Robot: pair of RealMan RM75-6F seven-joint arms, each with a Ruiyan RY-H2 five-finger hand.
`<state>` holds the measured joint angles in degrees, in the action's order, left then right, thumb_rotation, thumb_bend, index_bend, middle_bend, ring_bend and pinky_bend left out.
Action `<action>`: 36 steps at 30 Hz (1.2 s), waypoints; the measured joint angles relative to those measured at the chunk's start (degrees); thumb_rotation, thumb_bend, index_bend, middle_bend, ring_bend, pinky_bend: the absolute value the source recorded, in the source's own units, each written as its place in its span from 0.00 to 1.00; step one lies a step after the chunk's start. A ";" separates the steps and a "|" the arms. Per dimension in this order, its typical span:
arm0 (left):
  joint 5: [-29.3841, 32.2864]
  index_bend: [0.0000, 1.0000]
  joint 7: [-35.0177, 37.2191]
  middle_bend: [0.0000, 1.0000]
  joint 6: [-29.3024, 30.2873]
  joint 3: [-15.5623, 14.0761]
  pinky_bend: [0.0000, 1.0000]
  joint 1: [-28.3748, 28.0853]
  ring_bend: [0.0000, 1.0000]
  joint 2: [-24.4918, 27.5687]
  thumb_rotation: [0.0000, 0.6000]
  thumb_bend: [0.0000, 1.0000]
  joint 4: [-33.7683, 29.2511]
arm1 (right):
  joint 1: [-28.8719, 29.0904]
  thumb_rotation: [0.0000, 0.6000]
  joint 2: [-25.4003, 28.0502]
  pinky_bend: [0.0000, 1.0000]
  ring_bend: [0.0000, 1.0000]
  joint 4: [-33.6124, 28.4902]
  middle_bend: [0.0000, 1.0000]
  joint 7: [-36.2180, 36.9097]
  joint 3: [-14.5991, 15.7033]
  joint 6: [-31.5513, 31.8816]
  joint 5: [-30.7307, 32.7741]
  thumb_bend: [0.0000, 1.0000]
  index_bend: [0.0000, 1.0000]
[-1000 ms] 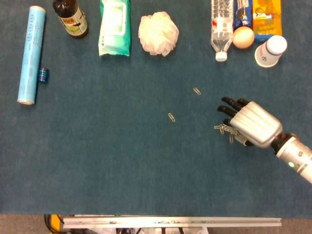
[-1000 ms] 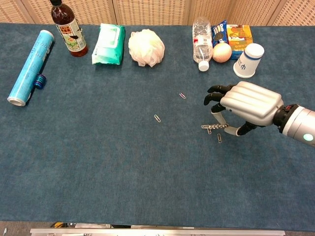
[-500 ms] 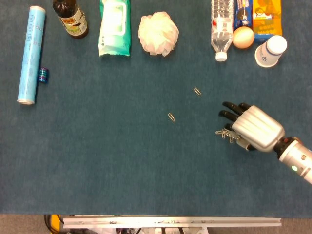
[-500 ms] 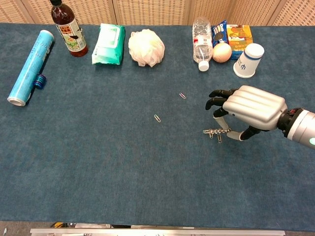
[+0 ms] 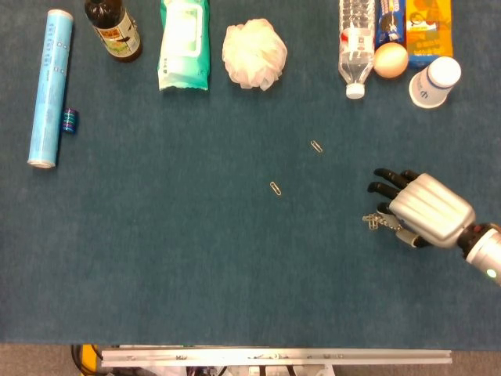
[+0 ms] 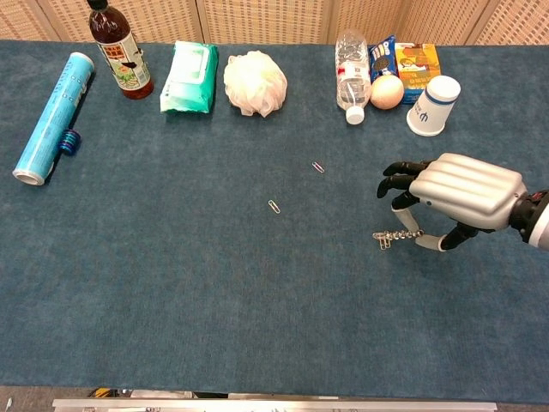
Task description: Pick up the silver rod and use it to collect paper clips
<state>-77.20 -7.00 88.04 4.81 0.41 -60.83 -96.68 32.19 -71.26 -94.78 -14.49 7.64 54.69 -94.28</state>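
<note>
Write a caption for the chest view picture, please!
Right hand holds the silver rod, paper clips clinging to its tip.

Glossy ribbed metal-look right hand [image 6: 463, 190] over a matt, napped blue cloth table [image 6: 214, 292].

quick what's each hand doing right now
Left hand: not in view.
Right hand: holding the rod, paper clips clinging to its tip.

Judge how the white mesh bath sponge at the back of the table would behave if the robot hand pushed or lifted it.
The white mesh bath sponge looks like gathered netting, so it is probably very light and would squash rather than resist. Its rounded, puffy shape suggests a push would slide or tumble it on the blue cloth. Loose mesh folds might snag the fingers of the right robot hand.
</note>
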 measured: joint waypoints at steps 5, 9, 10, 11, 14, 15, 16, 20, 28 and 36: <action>0.00 0.32 0.32 0.40 0.10 0.03 0.43 0.06 0.34 0.08 1.00 0.00 0.01 | 0.20 1.00 -1.18 0.32 0.12 1.19 0.26 0.00 -0.35 -1.00 0.56 0.27 0.62; -0.15 0.32 0.56 0.40 0.16 0.01 0.43 0.09 0.34 0.15 1.00 0.00 0.04 | 0.20 1.00 -1.56 0.32 0.12 1.38 0.26 -0.14 -0.48 -1.21 0.69 0.27 0.62; -0.17 0.32 0.62 0.40 0.17 0.01 0.43 0.10 0.34 0.17 1.00 0.00 0.02 | 0.17 1.00 -1.54 0.32 0.12 1.33 0.26 -0.12 -0.48 -1.14 0.64 0.27 0.62; -0.18 0.32 0.63 0.40 0.19 0.01 0.43 0.11 0.34 0.17 1.00 0.00 0.03 | 0.14 1.00 -1.50 0.32 0.12 1.29 0.26 -0.09 -0.49 -1.05 0.59 0.27 0.62; -0.21 0.32 0.59 0.40 0.20 -0.02 0.43 0.13 0.34 0.17 1.00 0.00 -0.02 | -0.03 1.00 -1.26 0.33 0.12 1.13 0.26 0.10 -0.49 -0.57 0.37 0.27 0.62; -0.22 0.32 0.55 0.40 0.19 -0.03 0.43 0.12 0.34 0.16 1.00 0.00 0.01 | -0.09 1.00 -1.14 0.33 0.12 1.08 0.26 0.20 -0.49 -0.38 0.29 0.27 0.62; -0.22 0.32 0.48 0.40 0.17 -0.05 0.43 0.11 0.34 0.14 1.00 0.00 0.02 | -0.18 1.00 -0.96 0.33 0.12 1.03 0.26 0.37 -0.50 -0.12 0.17 0.27 0.62; -0.14 0.32 0.20 0.40 0.01 -0.06 0.43 0.02 0.34 0.10 1.00 0.00 -0.01 | -0.43 1.00 -0.46 0.32 0.12 0.93 0.26 0.87 -0.53 0.51 -0.15 0.27 0.62; -0.10 0.32 0.17 0.40 -0.09 -0.08 0.43 -0.02 0.34 0.14 1.00 0.00 -0.10 | -0.72 1.00 -0.15 0.32 0.12 1.13 0.26 1.16 -0.71 1.03 -0.32 0.27 0.62; -0.11 0.32 0.15 0.40 -0.08 -0.08 0.43 -0.02 0.34 0.15 1.00 0.00 -0.16 | -2.02 1.00 0.07 0.32 0.12 1.90 0.26 -1.79 -2.13 3.09 1.66 0.27 0.62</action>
<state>-77.31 -6.84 87.97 4.72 0.39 -60.67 -96.85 30.17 -71.19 -92.88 -16.27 5.51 57.78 -92.62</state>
